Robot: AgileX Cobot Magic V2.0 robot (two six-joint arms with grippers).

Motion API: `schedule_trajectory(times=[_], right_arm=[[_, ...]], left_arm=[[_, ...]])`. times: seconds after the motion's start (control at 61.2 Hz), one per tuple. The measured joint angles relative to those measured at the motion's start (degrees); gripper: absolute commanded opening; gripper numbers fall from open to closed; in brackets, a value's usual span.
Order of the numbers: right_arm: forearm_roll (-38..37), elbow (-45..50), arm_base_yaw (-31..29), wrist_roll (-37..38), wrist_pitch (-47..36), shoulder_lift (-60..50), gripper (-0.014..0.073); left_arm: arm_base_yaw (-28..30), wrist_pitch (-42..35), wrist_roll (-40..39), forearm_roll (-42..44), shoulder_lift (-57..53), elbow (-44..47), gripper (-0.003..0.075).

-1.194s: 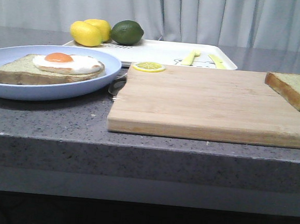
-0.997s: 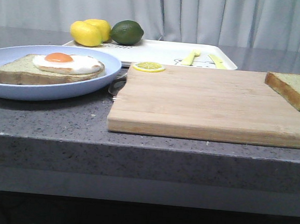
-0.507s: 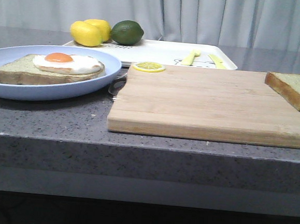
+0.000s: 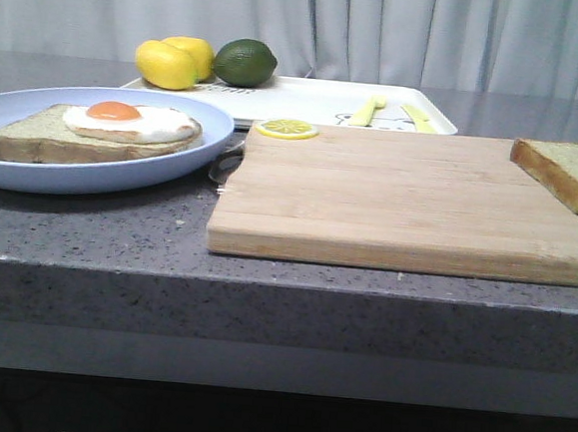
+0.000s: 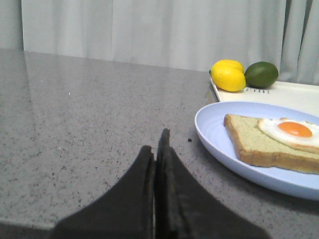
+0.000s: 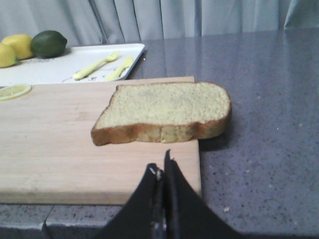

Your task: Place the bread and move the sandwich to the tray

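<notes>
You have a grey speckled worktop (image 4: 117, 233) before pale curtains (image 4: 404, 30) — left hand (image 5: 155, 149) and right hand (image 6: 162, 172) both clenched, grasping nothing, low over it.

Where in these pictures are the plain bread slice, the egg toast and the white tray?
bread (image 6: 164, 107), right wrist view, middle of its top face.
sandwich (image 4: 114, 112), front view, the orange yolk.
tray (image 4: 308, 99), front view, bare white floor.

We stood at a staged kitchen counter: speckled grey stone worktop (image 4: 107, 237), pale wooden cutting board (image 4: 390, 199), grey pleated curtain (image 4: 404, 30) behind.
</notes>
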Motion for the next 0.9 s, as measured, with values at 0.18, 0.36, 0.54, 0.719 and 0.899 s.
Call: schedule_trajectory(times=[0.18, 0.36, 0.54, 0.719, 0.899], right_arm=[[0.21, -2.98, 0.00, 0.00, -0.22, 0.00, -0.0062], [0.21, -14.20, 0.00, 0.00, 6.74, 0.60, -0.0062], [0.21, -24.69, 0.00, 0.00, 15.99, 10.94, -0.0062], [0.97, -28.32, 0.00, 0.00, 17.50, 21.87, -0.0060], [1.54, -28.57, 0.00, 0.00, 17.30, 24.71, 0.0098]], left_arm=[[0.00, -6.87, 0.00, 0.00, 0.00, -1.39, -0.0020], [0.00, -0.20, 0.00, 0.90, 1.62, -11.62, -0.0020], [0.00, 7.45, 0.00, 2.33, 13.68, -20.72, -0.0020], [0.00, 9.32, 0.00, 2.54, 24.08, -22.86, -0.0020], [0.00, 9.32, 0.00, 2.54, 25.51, -23.24, 0.0018]])
